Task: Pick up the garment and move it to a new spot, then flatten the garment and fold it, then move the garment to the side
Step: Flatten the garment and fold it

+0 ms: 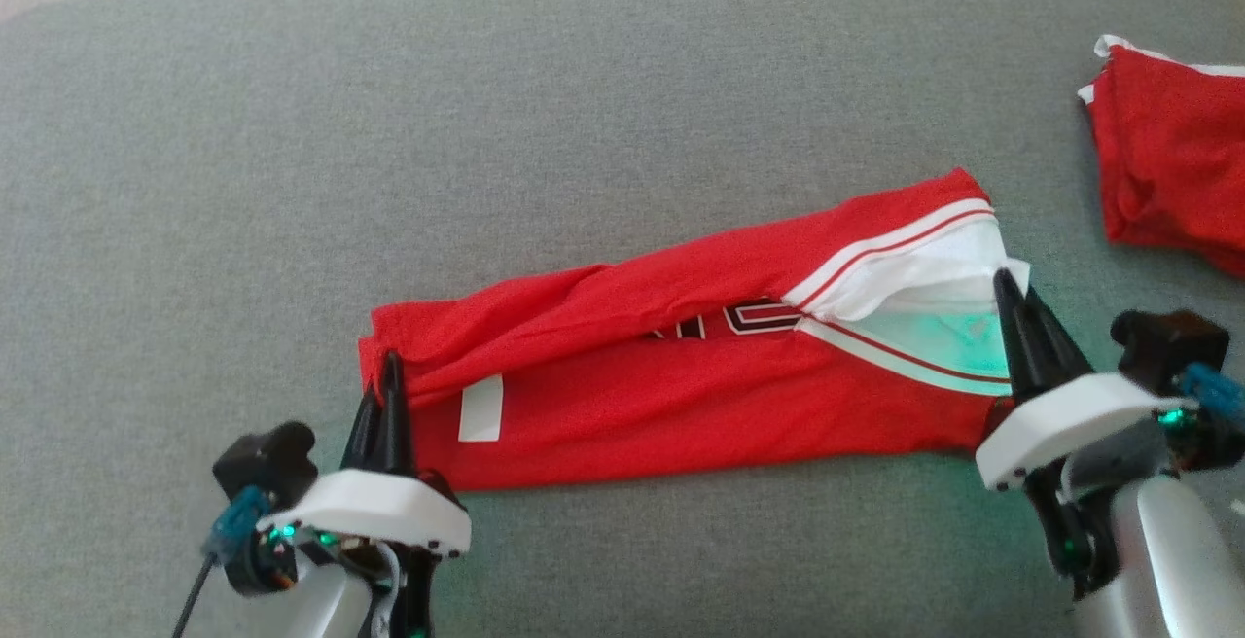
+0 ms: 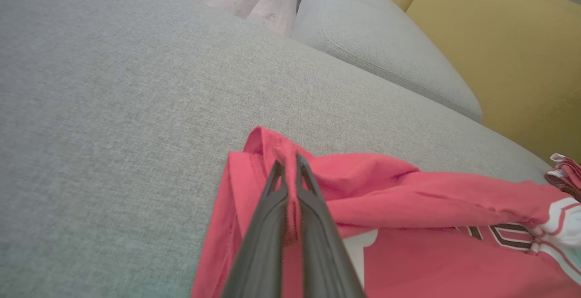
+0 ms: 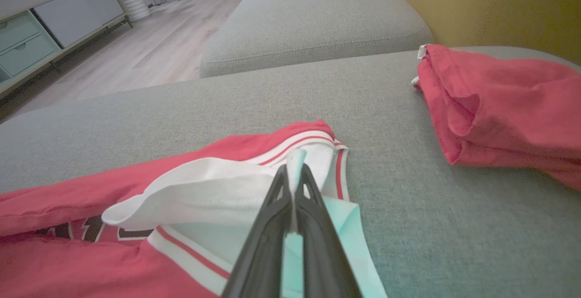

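**Two claws clamped on the ends of the red garment**

The red garment [image 1: 681, 395] lies in a long, loosely folded band across the middle of the grey sofa seat [image 1: 486, 132]. In the head view it runs from lower left up to the right. Dark lettering and white-and-red trim show near its right end, where the white inside is turned out. A white label [image 1: 480, 407] sits near the left end.

The left claw [image 1: 391, 375] rises from the lower left on a pale forearm set low in the picture. Its fingers point up and lean a little right. They are pressed together on the garment's left edge, and the left wrist view shows a small peak of red cloth pinched between them.

The right claw [image 1: 1012, 302] reaches in from the lower right, its fingers slanting up and to the left. They are clamped on the white cloth at the garment's right end, with a strip of it caught between them in the right wrist view.

A second red garment [image 1: 1177, 161] lies folded at the seat's far right, well apart from the first.
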### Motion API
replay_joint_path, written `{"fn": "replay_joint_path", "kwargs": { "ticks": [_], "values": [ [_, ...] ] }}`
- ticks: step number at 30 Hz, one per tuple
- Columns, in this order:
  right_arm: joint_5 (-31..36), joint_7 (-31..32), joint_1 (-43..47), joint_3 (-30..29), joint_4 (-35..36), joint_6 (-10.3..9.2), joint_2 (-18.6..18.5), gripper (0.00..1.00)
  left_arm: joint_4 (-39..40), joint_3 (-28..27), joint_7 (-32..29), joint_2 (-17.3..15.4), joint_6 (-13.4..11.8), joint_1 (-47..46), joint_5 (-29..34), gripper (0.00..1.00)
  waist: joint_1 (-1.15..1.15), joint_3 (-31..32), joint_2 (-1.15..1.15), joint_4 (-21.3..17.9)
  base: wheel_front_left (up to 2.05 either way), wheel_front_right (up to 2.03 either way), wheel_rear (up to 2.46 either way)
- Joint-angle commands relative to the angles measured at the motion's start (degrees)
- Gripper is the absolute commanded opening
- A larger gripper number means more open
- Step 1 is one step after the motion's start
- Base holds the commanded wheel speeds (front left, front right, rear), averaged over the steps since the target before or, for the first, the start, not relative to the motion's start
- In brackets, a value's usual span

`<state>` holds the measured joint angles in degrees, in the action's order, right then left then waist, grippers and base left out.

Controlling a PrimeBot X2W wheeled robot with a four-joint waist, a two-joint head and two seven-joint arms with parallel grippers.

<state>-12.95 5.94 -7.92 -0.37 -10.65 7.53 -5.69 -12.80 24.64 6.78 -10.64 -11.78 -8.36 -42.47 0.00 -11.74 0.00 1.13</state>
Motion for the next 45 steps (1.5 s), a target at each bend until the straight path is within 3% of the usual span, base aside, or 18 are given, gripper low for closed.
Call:
{"fn": "replay_joint_path", "kwargs": {
  "ticks": [1,2,4,5,6,16,24,33,44,45],
  "values": [
    [0.3,-0.7,0.0,0.9,1.8,-0.04,0.1,0.10,1.3,-2.0,0.8,-0.3,-0.1,-0.4,-0.5,0.00,0.00,0.2,0.00,0.0,0.00,0.00,0.00],
    [0.3,-0.9,0.5,0.7,1.6,-0.04,0.3,0.18,0.9,-2.1,1.1,-0.2,-0.2,-0.2,-0.6,0.00,0.00,0.3,0.00,-0.1,0.00,0.00,0.00],
    [0.6,-1.6,1.4,0.3,1.4,-0.04,0.7,0.43,0.4,-2.2,1.9,0.0,-0.3,0.2,-0.6,0.68,0.00,0.7,0.00,-0.1,0.00,0.00,0.00],
    [1.0,-1.9,1.9,0.0,1.4,-0.04,0.7,0.91,0.2,-2.2,2.2,0.1,-0.3,0.4,-0.6,1.00,0.00,0.9,0.00,-0.1,0.00,0.00,0.00],
    [1.5,-2.1,2.4,-0.3,1.3,-0.04,0.8,1.00,0.1,-2.2,2.4,0.1,-0.4,0.6,-0.6,1.00,0.00,1.2,0.00,-0.1,0.00,0.00,0.00],
    [2.1,-1.4,8.2,-4.4,4.8,-0.04,0.9,1.00,4.6,-3.6,5.6,-2.3,-3.6,3.8,2.6,1.00,0.00,2.8,0.00,0.7,0.00,0.00,0.00],
    [3.0,1.7,4.7,-6.8,5.7,-0.04,1.0,1.00,8.6,-4.2,6.0,-4.1,-5.8,4.8,4.4,1.00,0.00,2.8,0.00,2.2,0.00,0.00,0.00],
    [4.2,11.2,-1.4,-6.4,-2.3,-0.04,-2.2,1.00,11.6,-4.1,5.7,-4.2,-7.0,4.9,4.8,1.00,0.00,0.8,0.00,5.4,0.00,0.00,0.00],
    [2.0,16.4,-1.9,-3.6,-8.1,-0.04,-3.7,1.00,11.5,-3.8,5.9,-3.6,-7.1,4.9,4.6,1.00,0.00,0.6,0.00,7.5,0.00,0.00,0.00],
    [1.6,16.8,-1.9,-2.9,-8.2,-0.04,-3.7,0.90,11.5,-3.8,6.0,-3.6,-7.1,5.0,4.5,1.00,0.00,0.7,0.00,7.5,0.00,0.00,0.00]
  ]
}}
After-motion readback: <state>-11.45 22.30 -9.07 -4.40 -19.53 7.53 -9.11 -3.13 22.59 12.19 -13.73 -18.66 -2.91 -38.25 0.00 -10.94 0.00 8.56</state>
